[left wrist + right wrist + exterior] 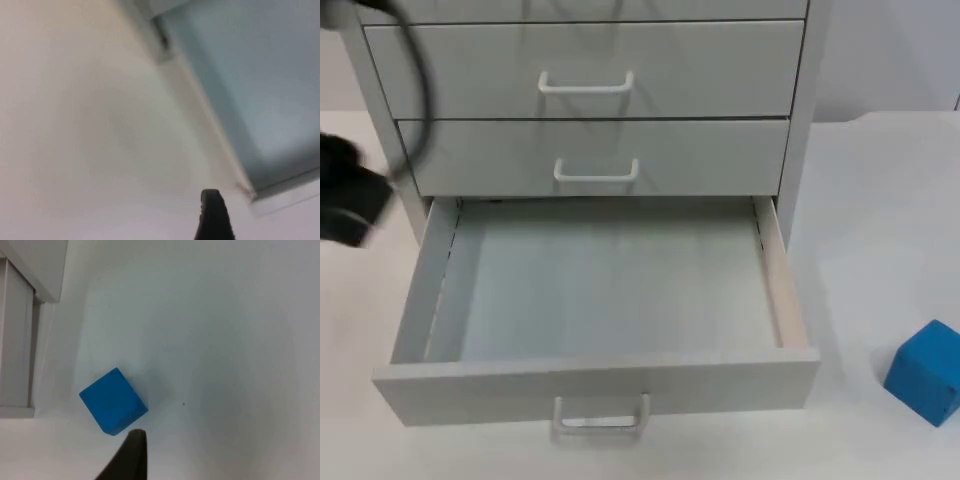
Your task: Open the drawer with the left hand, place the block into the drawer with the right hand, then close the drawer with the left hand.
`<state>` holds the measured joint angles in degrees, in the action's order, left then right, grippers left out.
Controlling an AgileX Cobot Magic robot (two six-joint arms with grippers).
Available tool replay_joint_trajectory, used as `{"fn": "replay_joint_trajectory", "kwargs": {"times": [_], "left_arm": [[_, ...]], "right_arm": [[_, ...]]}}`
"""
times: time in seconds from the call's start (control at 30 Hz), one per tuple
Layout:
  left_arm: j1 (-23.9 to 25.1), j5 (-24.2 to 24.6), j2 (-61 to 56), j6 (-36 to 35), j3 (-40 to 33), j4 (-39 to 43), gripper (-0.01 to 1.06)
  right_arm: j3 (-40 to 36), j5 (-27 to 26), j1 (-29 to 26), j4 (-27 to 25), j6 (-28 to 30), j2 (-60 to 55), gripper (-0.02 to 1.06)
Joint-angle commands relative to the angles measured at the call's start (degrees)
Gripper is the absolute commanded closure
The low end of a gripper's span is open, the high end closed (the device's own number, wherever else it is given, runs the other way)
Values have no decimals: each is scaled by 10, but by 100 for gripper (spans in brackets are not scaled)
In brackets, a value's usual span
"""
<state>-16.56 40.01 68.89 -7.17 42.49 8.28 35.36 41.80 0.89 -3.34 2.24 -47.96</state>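
At the surface's (880,200) left edge you have the left arm (350,195), a dark blurred shape beside the cabinet (798,150); you cannot tell how its fingers are set, as its wrist view gives you one black fingertip (214,215) over bare surface next to the open drawer's side wall. Moving right, the bottom drawer (600,385) is pulled fully out towards the front edge, its pale inside bare, its handle (600,415) facing you, and the two drawers above it are closed. Near the surface's right edge, well apart from the drawer, the blue block (927,372) lies on the surface. The right wrist view puts the block (113,401) just beside one dark fingertip (131,455), not gripped; that gripper's opening cannot be read either.
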Motion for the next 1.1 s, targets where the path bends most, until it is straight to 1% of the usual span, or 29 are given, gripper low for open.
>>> {"fn": "replay_joint_trajectory", "kwargs": {"times": [0.0, 0.03, 0.07, 0.1, 0.13, 0.2, 0.23, 0.47, 0.7, 0.8, 0.97, 1.0, 1.03, 1.07], "left_arm": [[45, 22, -13, 18, 1, -44, 50], [80, 30, -19, 33, 1, -57, 50], [127, 35, -28, 44, 1, -75, 50], [150, 37, -36, 46, 1, -89, 50], [150, 37, -36, 46, 1, -89, 50], [188, 37, -54, 57, 1, -113, 50], [196, 37, -61, 59, 1, -117, 50], [200, 48, -110, 72, 1, -119, 50], [200, 71, -194, 83, 0, -119, 50], [200, 73, -253, 85, 0, -121, 50], [200, 76, -301, 85, 0, -121, 50], [200, 78, -311, 85, 0, -121, 49], [200, 83, -319, 87, 0, -121, 45], [200, 83, -319, 87, 0, -121, 45]], "right_arm": [[-2, -3, -3, 1, 1, 2, -1], [-2, -3, -3, 0, 1, 2, -1], [-2, -3, -3, 0, 1, 2, -1], [-2, -3, -3, 0, 1, 2, -1], [-2, -3, -3, 0, 1, 2, -1], [-2, -3, -3, 0, 1, 2, -1], [-2, -3, -3, 0, 1, 2, -1], [-2, -3, -3, -2, 1, 2, -1], [-2, -3, -3, -2, 1, 2, -1], [-2, -3, -3, -2, 1, 2, -1], [-2, -3, -3, -2, 1, 2, -1], [-2, -3, -3, -2, 1, 2, -1], [-2, -3, -3, -2, 1, 2, -1], [-2, -3, -3, -2, 1, 2, -1]]}}
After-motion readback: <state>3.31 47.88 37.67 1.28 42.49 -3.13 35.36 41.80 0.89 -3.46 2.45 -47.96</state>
